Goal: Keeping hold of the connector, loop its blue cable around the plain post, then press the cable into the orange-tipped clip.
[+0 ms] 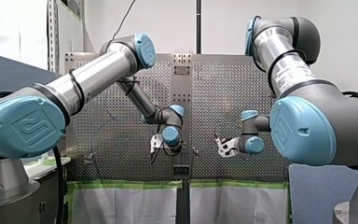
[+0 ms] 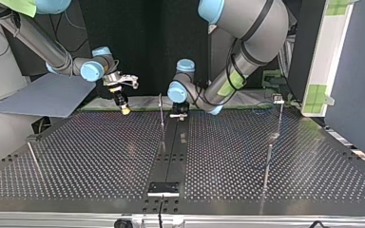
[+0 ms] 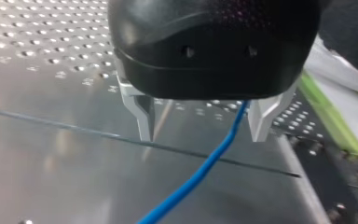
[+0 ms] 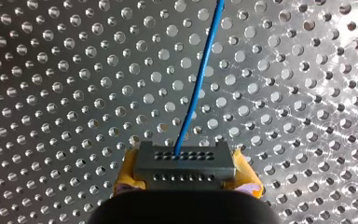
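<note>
Right hand [image 4: 186,163] is clenched on the connector [image 4: 186,171], blue cable [image 4: 198,79] running ahead over the counter [image 4: 74,93]. Left hand [image 3: 204,128] is released, cable passing between its fingers [image 3: 144,116]. Looping and clipping probably both remain, since neither wrist view shows it wrapped or seated.

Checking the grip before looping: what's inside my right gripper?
A grey connector sits between the right gripper's yellow pads, with the blue cable leaving its front face over the perforated table. The connector's rear is hidden by the gripper's black body.
</note>
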Robot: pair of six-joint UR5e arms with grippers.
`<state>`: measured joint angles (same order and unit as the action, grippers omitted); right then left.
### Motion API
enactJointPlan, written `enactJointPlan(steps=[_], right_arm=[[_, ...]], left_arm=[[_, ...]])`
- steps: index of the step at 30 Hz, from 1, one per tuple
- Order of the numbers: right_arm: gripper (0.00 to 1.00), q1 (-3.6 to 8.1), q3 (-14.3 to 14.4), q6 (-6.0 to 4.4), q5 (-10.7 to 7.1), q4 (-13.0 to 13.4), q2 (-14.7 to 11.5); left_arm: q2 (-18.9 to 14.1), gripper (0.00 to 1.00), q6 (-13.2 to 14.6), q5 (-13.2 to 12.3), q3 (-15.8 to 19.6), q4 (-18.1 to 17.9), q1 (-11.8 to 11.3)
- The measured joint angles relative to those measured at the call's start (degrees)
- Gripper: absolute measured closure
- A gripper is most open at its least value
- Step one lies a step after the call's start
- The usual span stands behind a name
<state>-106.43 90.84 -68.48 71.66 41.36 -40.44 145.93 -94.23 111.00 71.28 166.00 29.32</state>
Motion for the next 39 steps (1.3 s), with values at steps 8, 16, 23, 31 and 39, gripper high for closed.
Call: enactJointPlan(steps=[8,16,23,31,39], right_arm=[[1.0,-0.12,0.0,0.0,0.0,-0.3,0.0],[1.0,-0.24,0.0,0.0,0.0,-0.4,0.0],[1.0,-0.28,0.0,0.01,0.0,-0.6,0.0],[1.0,-0.29,0.0,0.0,0.0,-0.7,0.0],[1.0,-0.3,0.0,-0.01,-0.02,-0.7,0.0]], left_arm=[[-1.9,0.0,4.2,3.3,3.6,0.3,1.2],[-4.9,0.0,5.4,1.1,7.6,-3.4,3.0],[-5.5,0.0,6.4,0.8,10.6,-4.4,6.3],[-5.5,0.0,6.4,1.8,10.9,-4.6,9.5],[-5.5,0.0,6.2,1.9,11.0,-4.7,9.9]])
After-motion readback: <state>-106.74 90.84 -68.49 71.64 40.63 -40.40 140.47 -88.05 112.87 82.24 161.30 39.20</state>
